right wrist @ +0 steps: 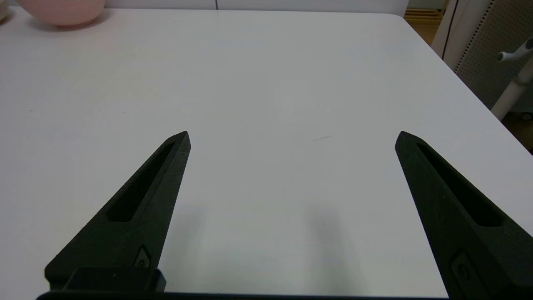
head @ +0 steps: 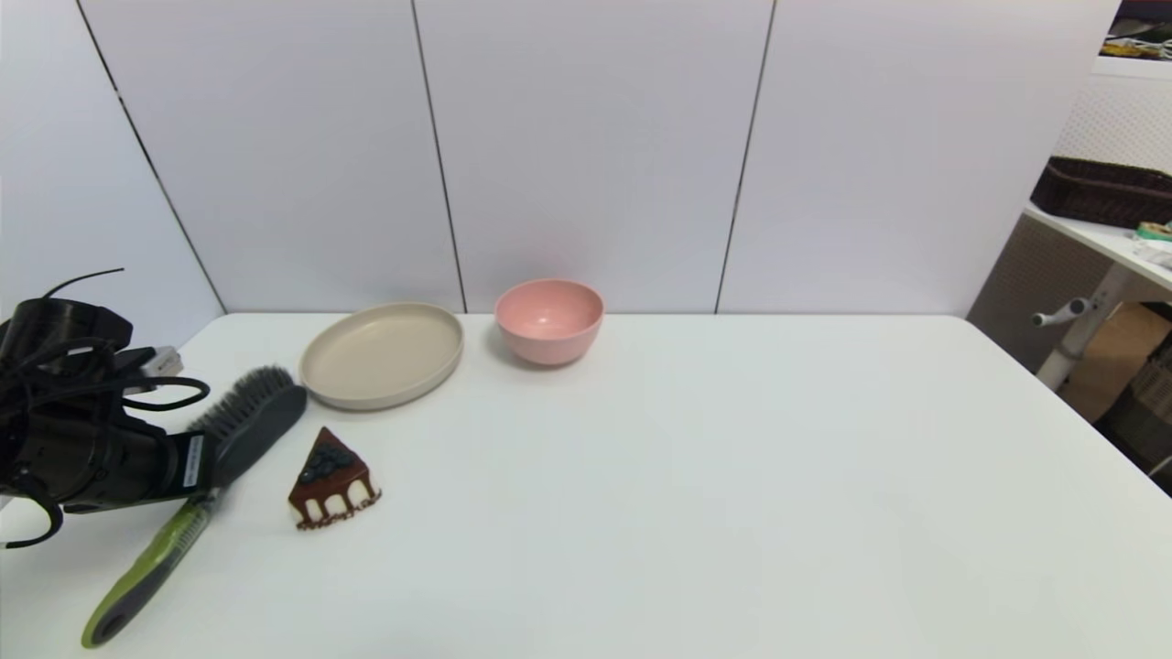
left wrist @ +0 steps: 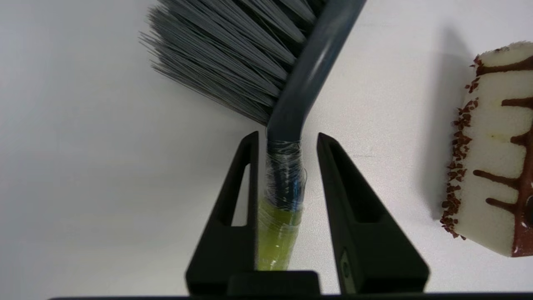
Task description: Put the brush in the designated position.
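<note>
I see one brush [head: 206, 467] lying on the white surface [head: 696, 494] at the near left, bristles toward the far side and lime-green handle toward the near edge. My left hand [left wrist: 287, 166] straddles its taped neck, where handle meets head. One finger touches the neck and the other stands just clear, so it isn't pinched yet; I judge that spot keeps the long brush balanced. Just right of the brush sits one chocolate cake slice [head: 331, 482]. Beyond it are one beige plate [head: 382, 355] and one pink bowl [head: 549, 320]. My right hand [right wrist: 291, 137], spread wide and empty, hovers over bare surface at right, where I see no marked target.
</note>
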Available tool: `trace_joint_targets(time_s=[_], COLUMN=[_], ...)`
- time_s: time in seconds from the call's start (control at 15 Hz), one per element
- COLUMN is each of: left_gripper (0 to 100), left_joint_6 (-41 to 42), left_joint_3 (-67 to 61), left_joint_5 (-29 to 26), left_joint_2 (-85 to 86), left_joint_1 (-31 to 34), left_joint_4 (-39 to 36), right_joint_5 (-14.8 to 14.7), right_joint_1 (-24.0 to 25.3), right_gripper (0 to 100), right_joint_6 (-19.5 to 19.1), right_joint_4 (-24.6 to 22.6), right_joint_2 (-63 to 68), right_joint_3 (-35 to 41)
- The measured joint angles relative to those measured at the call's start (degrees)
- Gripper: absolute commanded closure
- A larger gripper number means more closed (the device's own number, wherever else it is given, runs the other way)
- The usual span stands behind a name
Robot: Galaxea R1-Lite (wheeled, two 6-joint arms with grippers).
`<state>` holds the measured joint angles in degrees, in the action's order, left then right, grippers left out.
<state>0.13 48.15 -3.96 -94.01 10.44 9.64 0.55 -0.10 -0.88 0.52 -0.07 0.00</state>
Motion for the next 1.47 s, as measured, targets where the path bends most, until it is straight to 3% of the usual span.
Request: trace_joint_targets(time_s=[0.33, 0.6, 0.93, 1.07, 1.27, 1.47], left_gripper=[0, 0, 0, 0, 0, 0], left_joint_6=[0.8, 3.6, 5.8, 6.5, 6.4, 5.5], left_joint_3=[0.8, 9.8, 31.5, 34.6, 30.1, 15.6], left_joint_5=[-0.1, -0.1, 1.9, 2.1, 2.5, 2.6], left_joint_2=[0.1, 4.8, 15.7, 21.8, 33.3, 46.7], left_joint_1=[0.0, 0.0, 0.1, 0.1, -0.2, -2.8], left_joint_4=[-0.1, 1.4, 13.8, 16.6, 21.4, 23.3], right_joint_5=[0.0, 0.0, 0.0, 0.0, 0.0, 0.0], right_joint_1=[0.0, 0.0, 0.0, 0.0, 0.0, 0.0], right_gripper=[0, 0, 0, 0, 0, 0], right_joint_6=[0.0, 0.0, 0.0, 0.0, 0.0, 0.0], right_joint_4=[0.0, 0.0, 0.0, 0.0, 0.0, 0.0], right_joint_2=[0.0, 0.0, 0.0, 0.0, 0.0, 0.0], right_joint_3=[0.0, 0.0, 0.0, 0.0, 0.0, 0.0])
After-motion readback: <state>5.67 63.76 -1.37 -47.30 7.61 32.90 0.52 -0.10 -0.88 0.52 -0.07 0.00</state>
